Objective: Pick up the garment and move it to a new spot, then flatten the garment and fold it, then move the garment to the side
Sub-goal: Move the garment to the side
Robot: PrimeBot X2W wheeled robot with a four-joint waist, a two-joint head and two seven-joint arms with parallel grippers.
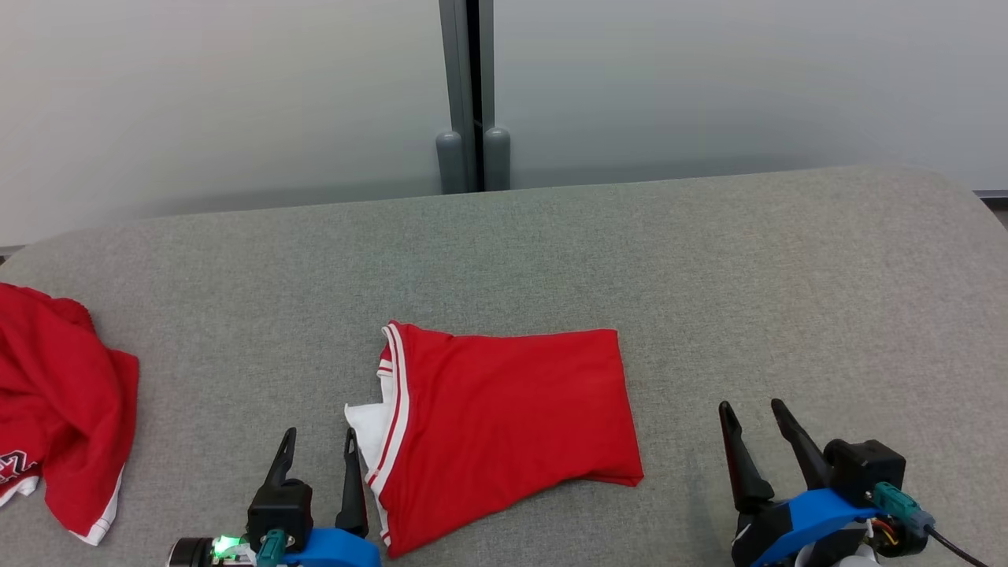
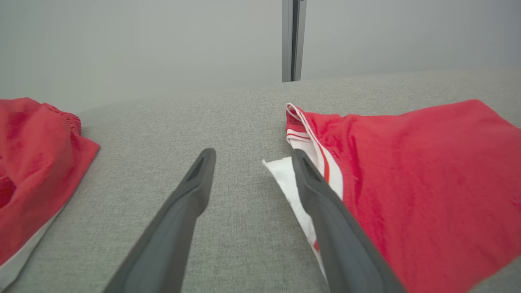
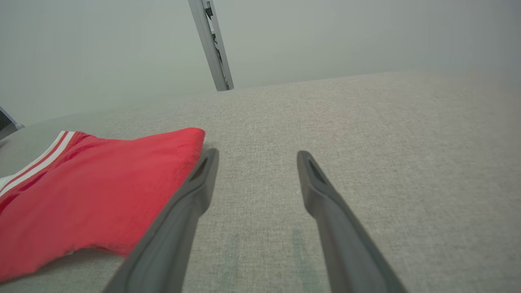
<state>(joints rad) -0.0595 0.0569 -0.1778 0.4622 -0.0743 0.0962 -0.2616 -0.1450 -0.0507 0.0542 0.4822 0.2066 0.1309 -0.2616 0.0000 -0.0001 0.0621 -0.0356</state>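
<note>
Grey table (image 1: 709, 260), garment (image 1: 512, 417) edge beside left tool (image 1: 320, 431)

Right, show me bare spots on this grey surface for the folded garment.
Widest: right of the folded garment, past the right tool, and all behind it to the wall. Narrower: between it and the crumpled red garment. Crowded: beside the left tool.

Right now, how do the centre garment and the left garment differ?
The centre garment lies folded flat, roughly rectangular; the left garment is a crumpled heap. The centre garment is fully in the head view; the left garment runs off its edge. The centre garment shows a red-and-white striped band; the left garment shows white print. Both are red, on the grey surface.
</note>
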